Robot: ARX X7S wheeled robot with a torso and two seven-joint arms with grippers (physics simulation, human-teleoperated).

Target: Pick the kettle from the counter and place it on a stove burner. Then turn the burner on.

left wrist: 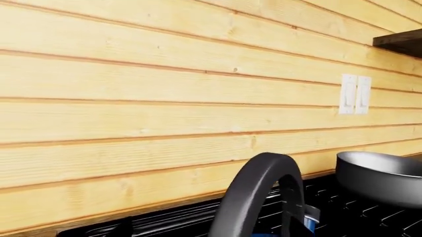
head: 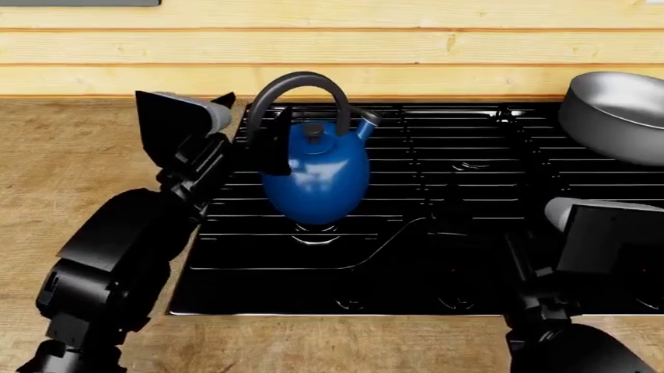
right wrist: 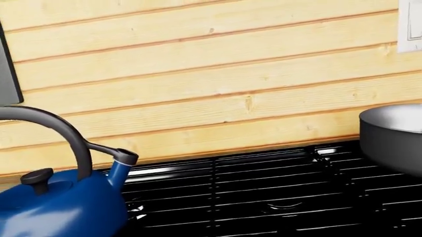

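The deep-blue kettle (head: 314, 177) stands over the front-left stove burner (head: 317, 234) of the black cooktop (head: 467, 256); I cannot tell whether it touches the grate. My left gripper (head: 276, 148) is at the left leg of its dark-grey arched handle (head: 295, 81) and looks open around it. The handle shows in the left wrist view (left wrist: 254, 197). The kettle also shows in the right wrist view (right wrist: 56, 207), with its lid knob and spout. My right gripper (head: 452, 208) hangs low over the cooktop's front right, dark against the grate, its jaws unclear.
A silver-grey pot (head: 620, 113) sits on the back-right burner; it also shows in the left wrist view (left wrist: 382, 175) and the right wrist view (right wrist: 394, 138). The wooden counter (head: 62, 155) lies left of the cooktop. The plank wall (head: 415, 47) has white switches (left wrist: 355, 94).
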